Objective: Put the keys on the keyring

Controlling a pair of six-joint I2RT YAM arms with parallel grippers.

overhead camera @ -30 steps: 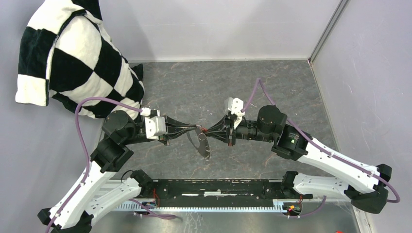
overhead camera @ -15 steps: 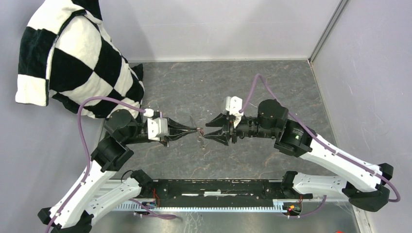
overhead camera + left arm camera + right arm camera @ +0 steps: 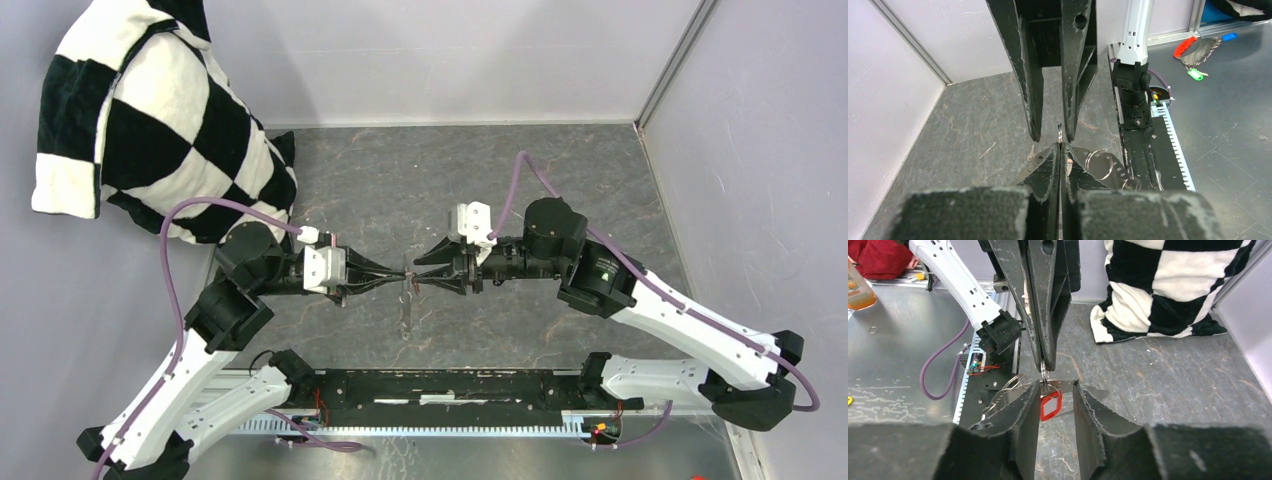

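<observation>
Mind the keyring (image 3: 405, 310) dangling just near of the meeting fingertips, mid-table, with the red-tagged key (image 3: 1050, 406) low beside it. Keep the left gripper (image 3: 398, 274) pinched flat on what looks like the ring's wire. Centre the right gripper (image 3: 420, 276), jaws apart and straddling that wire, over the red tag before closing, without twisting.
</observation>
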